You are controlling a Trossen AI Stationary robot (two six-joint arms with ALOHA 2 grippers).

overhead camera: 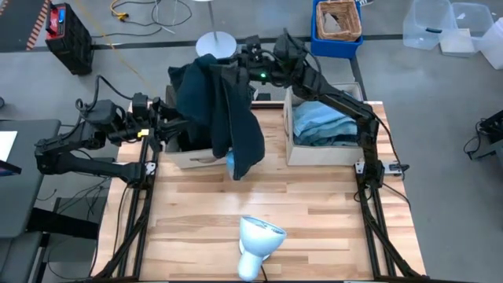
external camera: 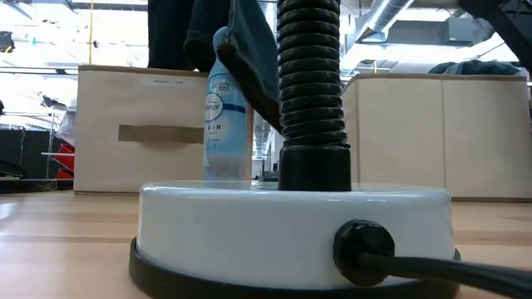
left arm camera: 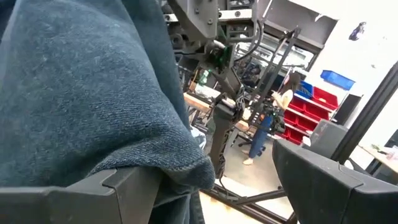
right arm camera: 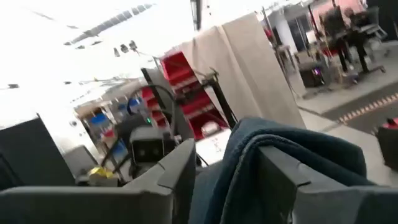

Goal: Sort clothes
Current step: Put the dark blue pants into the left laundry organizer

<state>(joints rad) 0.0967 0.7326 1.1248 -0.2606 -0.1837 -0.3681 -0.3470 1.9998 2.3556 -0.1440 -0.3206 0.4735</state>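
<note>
A dark teal-black garment (overhead camera: 216,106) hangs high over the left beige box (overhead camera: 189,159), and its lower end (overhead camera: 245,161) reaches past the box's front wall. My right gripper (overhead camera: 242,61) is shut on its top. My left gripper (overhead camera: 174,119) is open at the garment's left side. In the left wrist view (left arm camera: 217,180) the cloth (left arm camera: 81,93) fills the space beside one finger. Turquoise and grey-blue clothes (overhead camera: 318,124) lie in the right beige box (overhead camera: 322,154). My left gripper is open. The garment's hanging fold (left arm camera: 180,165) lies over and against one finger (left arm camera: 124,193). The other finger (left arm camera: 329,180) stands free of it. My right gripper pinches a bunched fold at the garment's top (right arm camera: 239,155) between its two fingers (right arm camera: 177,180), several layers thick. The garment is lifted and hangs slack below the gripper, over the left box.
A small blue bottle (external camera: 226,116) stands on the table in front of the left box, partly behind the hanging cloth. A white lamp (overhead camera: 259,240) stands near the table's front edge; its base (external camera: 291,224) and ribbed neck fill the low view. Bare wood lies between the lamp and the boxes.
</note>
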